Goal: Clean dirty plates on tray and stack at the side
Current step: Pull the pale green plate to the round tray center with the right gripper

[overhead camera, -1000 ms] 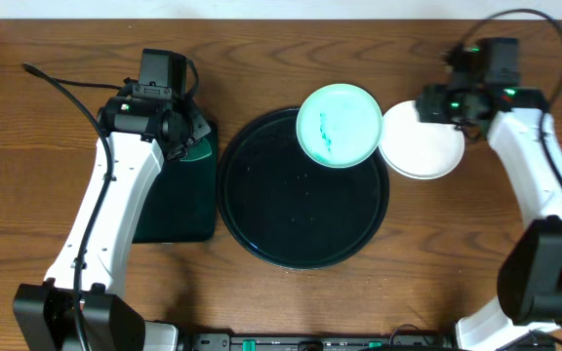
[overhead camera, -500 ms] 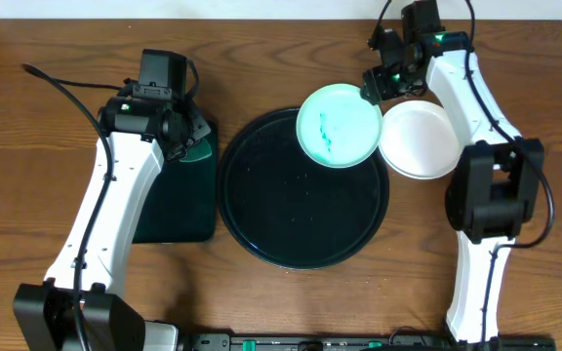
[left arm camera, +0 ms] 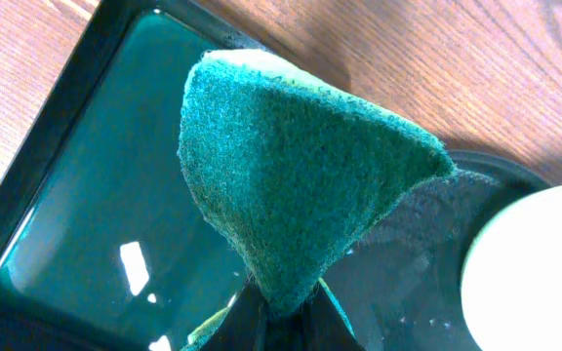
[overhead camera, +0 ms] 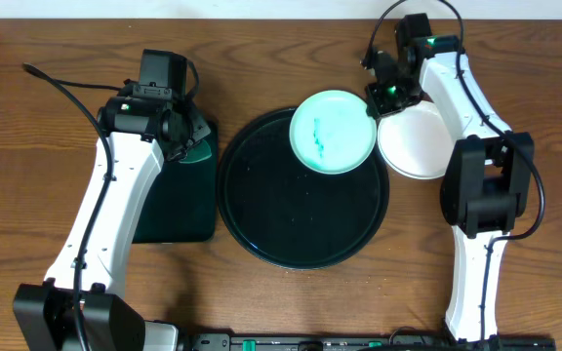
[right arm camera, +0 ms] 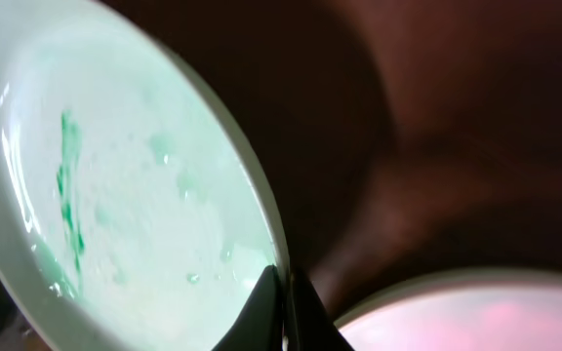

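1. The right gripper (overhead camera: 382, 97) has swung in from over the clean stack (overhead camera: 423, 148) and drawn the smeared plate (overhead camera: 332, 132) slightly further over the tray (overhead camera: 261, 210). It is clamped on the plate's rim, so wiping looks imminent.
2. The plate spreads away from its fingertips; the stack lies just beside them.
3. Well beyond, the left gripper (overhead camera: 185, 136) pinches the sponge (left arm camera: 291, 185) over the green tray (overhead camera: 169, 219).

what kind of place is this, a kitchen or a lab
Most likely a robot lab bench staged for dish cleaning, not a real kitchen: a green-smeared plate at the rim of a round black tray, and a green sponge pinched in the left gripper.
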Robot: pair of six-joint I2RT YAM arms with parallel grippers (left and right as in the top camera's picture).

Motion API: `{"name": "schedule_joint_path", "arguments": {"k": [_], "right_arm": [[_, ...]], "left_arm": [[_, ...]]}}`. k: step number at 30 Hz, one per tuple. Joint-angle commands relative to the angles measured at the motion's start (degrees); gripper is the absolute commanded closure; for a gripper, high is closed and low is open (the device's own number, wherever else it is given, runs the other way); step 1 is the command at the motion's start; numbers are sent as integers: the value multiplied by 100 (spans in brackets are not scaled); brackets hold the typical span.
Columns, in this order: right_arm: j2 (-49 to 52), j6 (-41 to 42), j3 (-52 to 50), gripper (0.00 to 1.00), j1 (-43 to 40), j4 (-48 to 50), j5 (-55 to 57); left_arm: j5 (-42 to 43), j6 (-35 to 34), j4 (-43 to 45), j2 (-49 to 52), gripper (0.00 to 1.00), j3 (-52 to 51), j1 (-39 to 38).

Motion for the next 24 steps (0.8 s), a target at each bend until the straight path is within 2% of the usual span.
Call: {"name": "schedule_joint_path", "arguments": {"k": [1,4,7,12,24], "right_arm": [[-42,603,116,99,262,-326,-164],[-42,1156,116,99,398,-859,-168],[-42,1377,116,99,555,-1246,-168],[-42,1652,116,99,828,-1351,-168],[-42,1652,116,99,994,-1587,-168]], "left_arm": [[-26,81,-22,33,93,-22,17],[-26,81,-50,33,93,-22,11],[-26,81,-129,33,93,-22,11],[-26,81,-350,33,93,-22,11],[-26,35,-455,33,93,-22,11]]}}
